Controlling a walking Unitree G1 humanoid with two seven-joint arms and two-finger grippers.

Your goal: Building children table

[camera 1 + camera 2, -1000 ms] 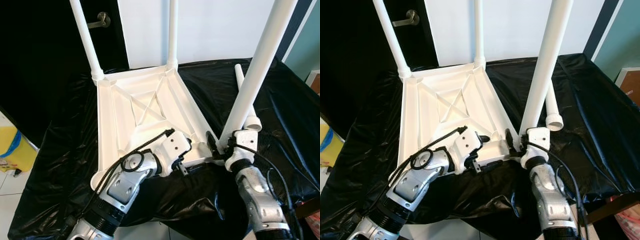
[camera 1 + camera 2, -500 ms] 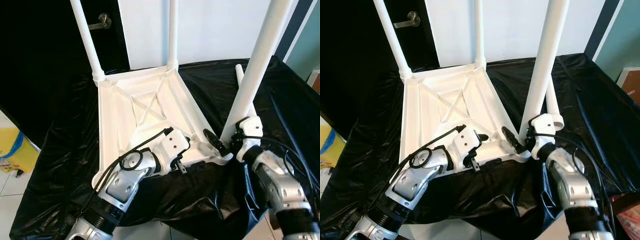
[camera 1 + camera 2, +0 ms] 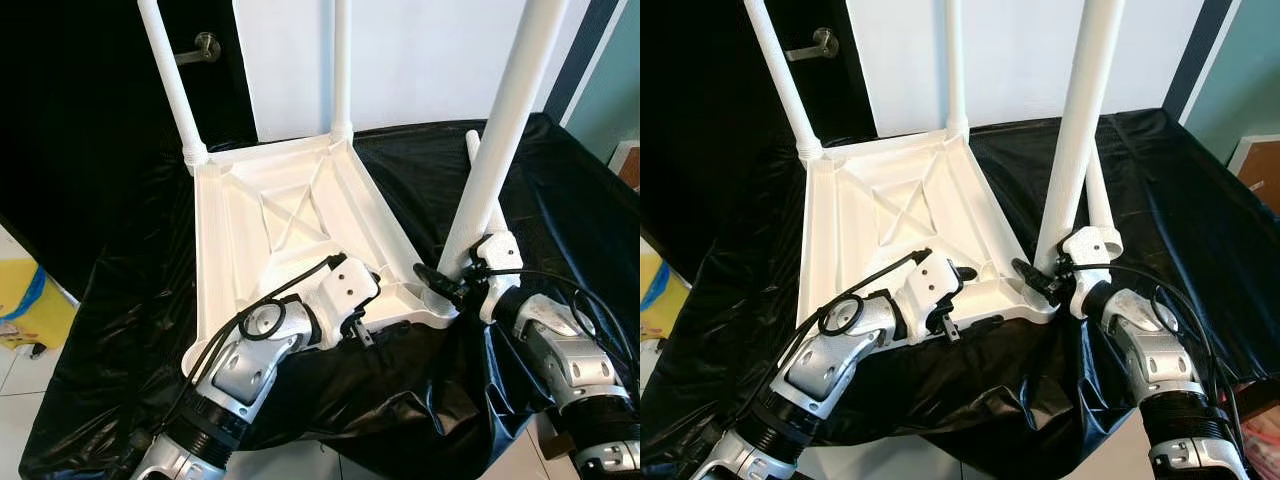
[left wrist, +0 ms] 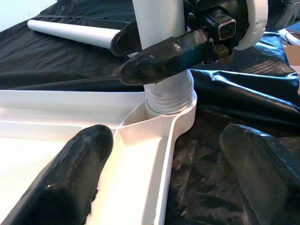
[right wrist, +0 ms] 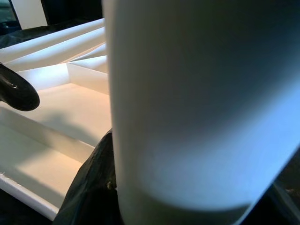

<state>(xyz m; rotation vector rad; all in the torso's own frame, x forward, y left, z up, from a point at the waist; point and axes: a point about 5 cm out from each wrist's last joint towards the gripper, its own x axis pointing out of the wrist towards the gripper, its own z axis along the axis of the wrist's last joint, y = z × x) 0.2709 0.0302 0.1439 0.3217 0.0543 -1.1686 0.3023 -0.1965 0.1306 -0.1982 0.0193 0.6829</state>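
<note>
The right tool (image 3: 1045,283) pinches the base of the near leg (image 3: 1077,140) just above its corner socket, apparently to turn it home. The left tool (image 4: 164,183) stands spread astride the near edge of the upturned tabletop (image 3: 290,225) on the black-draped worktop (image 3: 130,300), bracing it. A spare leg (image 4: 70,32) lies beyond. Since a second ago, the right forearm has swung outward while its grip stays.
</note>
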